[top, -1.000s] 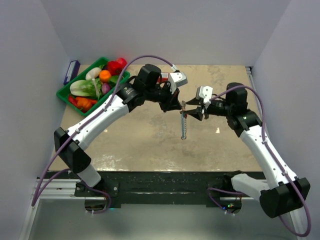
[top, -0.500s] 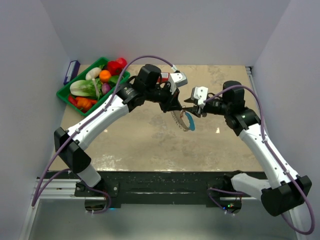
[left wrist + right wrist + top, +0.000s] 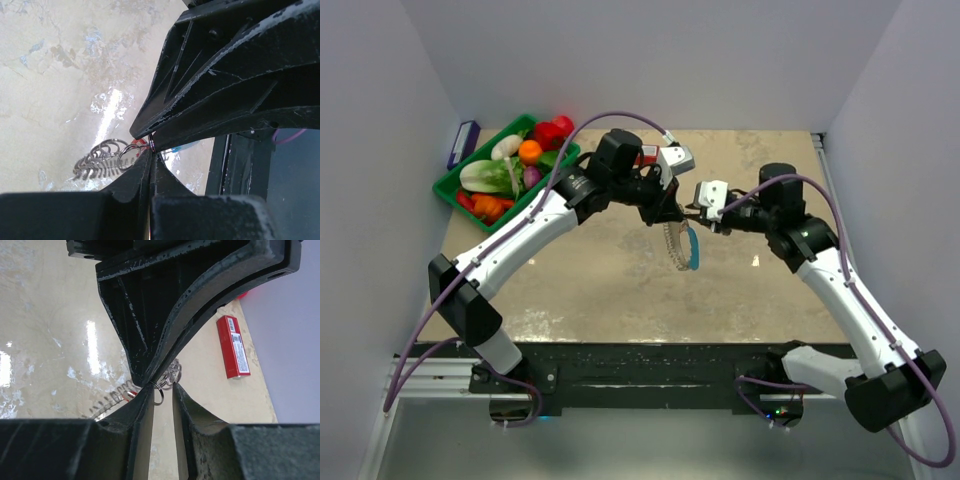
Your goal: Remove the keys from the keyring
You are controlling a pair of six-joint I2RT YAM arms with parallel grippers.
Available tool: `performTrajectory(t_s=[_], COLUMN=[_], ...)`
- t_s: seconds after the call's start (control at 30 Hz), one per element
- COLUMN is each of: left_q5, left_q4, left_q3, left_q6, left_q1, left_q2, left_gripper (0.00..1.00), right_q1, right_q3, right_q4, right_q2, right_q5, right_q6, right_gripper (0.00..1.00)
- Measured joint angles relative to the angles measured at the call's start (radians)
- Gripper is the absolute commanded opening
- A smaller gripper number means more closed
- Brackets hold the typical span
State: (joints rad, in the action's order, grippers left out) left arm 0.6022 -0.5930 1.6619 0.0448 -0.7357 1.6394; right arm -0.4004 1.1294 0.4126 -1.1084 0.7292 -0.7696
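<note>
The keyring (image 3: 682, 246) hangs over the table's middle as a floppy loop, its blue section (image 3: 693, 250) on the right. My left gripper (image 3: 671, 214) is shut on its top. In the left wrist view the left gripper (image 3: 151, 149) pinches the thin wire, with the silvery keys (image 3: 97, 164) fringed to the left. My right gripper (image 3: 693, 214) meets it tip to tip. The right gripper (image 3: 162, 390) stands narrowly open, a small silver ring (image 3: 159, 393) in the gap against its left finger (image 3: 142, 405). More keys (image 3: 112, 397) and rings show behind.
A green tray (image 3: 448, 186) of toy vegetables sits at the back left. A long red box (image 3: 232, 346) lies on the table behind the grippers, its end just showing in the top view (image 3: 646, 156). A small white speck (image 3: 755, 262) lies right of the keyring.
My right gripper has narrowed. The keyring, earlier hanging as a straight strand, now hangs as a curled loop with its blue section showing.
</note>
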Motion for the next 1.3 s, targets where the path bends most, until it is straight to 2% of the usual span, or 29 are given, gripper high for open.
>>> performTrajectory(t_s=[0.1,0.23,0.47,0.53,0.57,0.67,0.87,1.1,1.3], left_q5=[-0.001,-0.005,-0.008,-0.008,-0.009,-0.009,0.005,0.040,0.089], left_q4=[-0.002,-0.006,-0.024,-0.024,-0.023,-0.022,0.001,0.031,0.066], left_q3=[0.000,0.000,0.000,0.000,0.000,0.000,0.000,0.017,0.025], left_q6=[0.000,0.000,0.000,0.000,0.000,-0.002,-0.008,-0.008,-0.019], left_q1=[0.000,0.000,0.002,0.002,0.003,0.005,0.020,0.064,0.105], left_q2=[0.000,0.000,0.000,0.000,0.000,0.000,-0.027,-0.098,-0.143], left_gripper=[0.00,0.00,0.00,0.06,0.14,0.29,0.41,0.42,0.40], right_q1=[-0.005,-0.013,-0.025,-0.026,-0.026,-0.026,-0.024,0.036,0.169], right_q3=[0.002,0.006,0.015,0.013,0.008,-0.032,-0.063,-0.084,-0.130], right_q4=[0.011,0.026,0.046,0.037,0.027,-0.026,-0.132,-0.293,-0.570], right_q2=[-0.002,-0.007,-0.018,-0.016,-0.014,0.011,0.029,0.029,0.023], right_q5=[-0.006,-0.008,-0.014,-0.018,-0.019,-0.024,-0.011,0.097,0.257], right_q6=[-0.018,-0.037,-0.045,-0.026,-0.014,0.057,0.226,0.458,0.776], right_gripper=[0.17,0.00,0.00,0.00,0.00,0.00,0.00,0.00,0.00])
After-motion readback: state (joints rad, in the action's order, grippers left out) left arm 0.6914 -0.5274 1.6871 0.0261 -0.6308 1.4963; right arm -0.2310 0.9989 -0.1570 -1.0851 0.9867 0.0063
